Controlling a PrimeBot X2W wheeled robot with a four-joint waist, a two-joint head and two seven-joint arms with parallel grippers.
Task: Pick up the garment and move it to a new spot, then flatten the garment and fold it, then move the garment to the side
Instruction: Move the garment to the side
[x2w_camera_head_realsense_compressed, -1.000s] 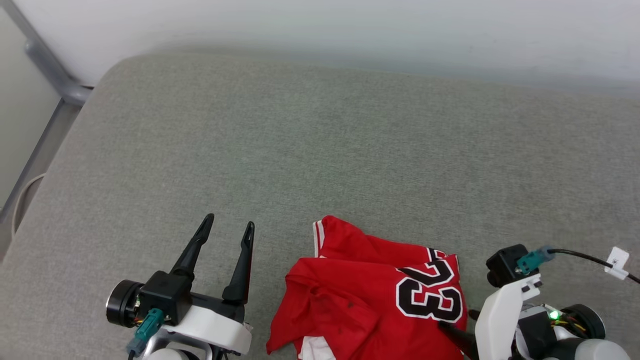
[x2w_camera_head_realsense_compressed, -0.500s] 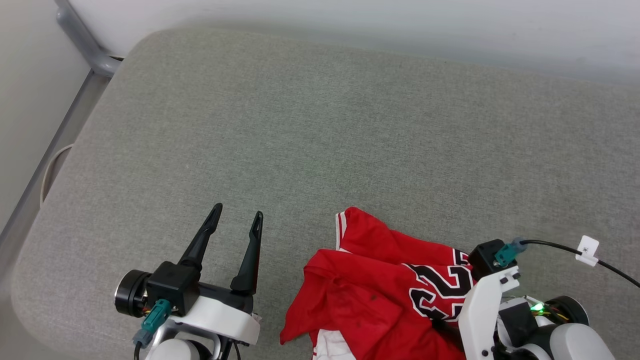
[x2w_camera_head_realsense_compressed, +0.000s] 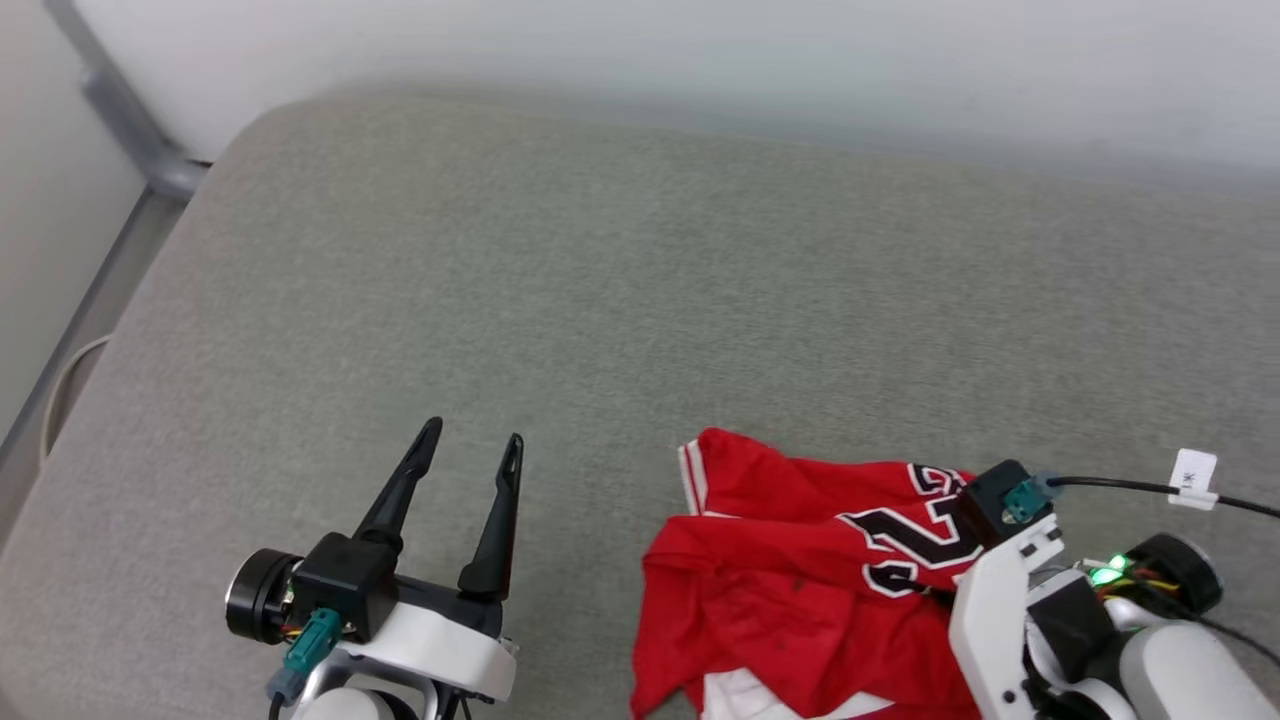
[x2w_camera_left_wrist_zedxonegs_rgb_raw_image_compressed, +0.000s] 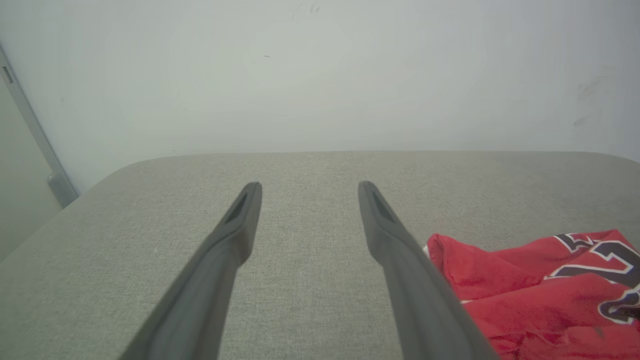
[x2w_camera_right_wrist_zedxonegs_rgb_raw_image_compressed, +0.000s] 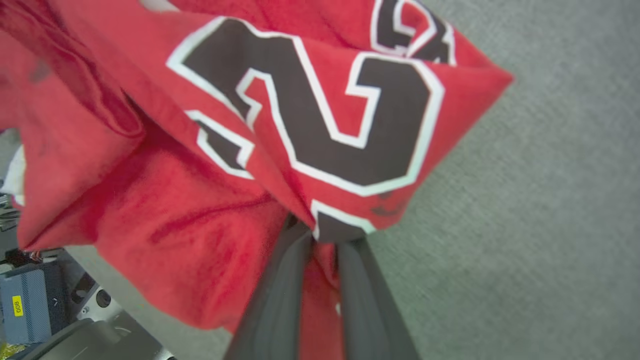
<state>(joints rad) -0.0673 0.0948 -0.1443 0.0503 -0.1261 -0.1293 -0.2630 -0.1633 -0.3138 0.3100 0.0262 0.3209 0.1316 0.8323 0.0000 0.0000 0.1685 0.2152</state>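
Head camera looks forward and down on the grey padded surface (x2w_camera_head_realsense_compressed: 640, 280), left end effector (x2w_camera_head_realsense_compressed: 472, 434) at the frame's lower left, right arm (x2w_camera_head_realsense_compressed: 1000, 620) at lower right. Left wrist camera sights low along its fingers (x2w_camera_left_wrist_zedxonegs_rgb_raw_image_compressed: 227, 240) across the surface toward the pale wall (x2w_camera_left_wrist_zedxonegs_rgb_raw_image_compressed: 320, 75). Right wrist camera looks down the right end effector (x2w_camera_right_wrist_zedxonegs_rgb_raw_image_compressed: 324, 240), close on the red garment (x2w_camera_right_wrist_zedxonegs_rgb_raw_image_compressed: 150, 200), which all three views share.

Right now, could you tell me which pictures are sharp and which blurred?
Head view: even light, no glare; shirt sharp, cushion hazy at its far edge. Left wrist view: left claw open, soft near the lens. Right wrist view: shirt close up and slightly blurred, right claw shut on it.
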